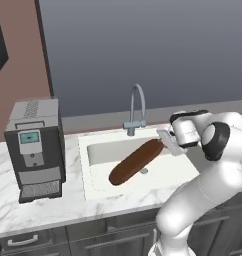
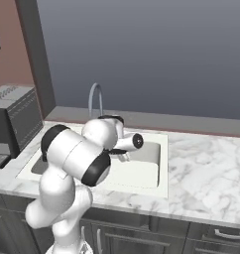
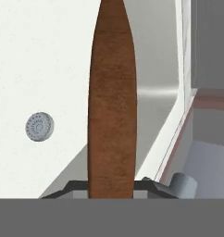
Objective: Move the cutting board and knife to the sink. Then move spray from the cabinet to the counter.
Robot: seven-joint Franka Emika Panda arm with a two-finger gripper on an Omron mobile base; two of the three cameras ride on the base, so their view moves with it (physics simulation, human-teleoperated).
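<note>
Claw (image 1: 164,140) clenched on cutting board (image 1: 136,161), board tilted over sink (image 1: 89,167), faucet (image 1: 136,107) behind

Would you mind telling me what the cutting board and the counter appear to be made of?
The cutting board looks like wood with a matte finish: dark reddish-brown with fine grain speckling. The counter looks like polished marble or a marble-patterned slab: white with grey veins.

Two base views flank the arm, sharing the sink (image 1: 93,165) (opposite sides); hand view close above basin
</note>
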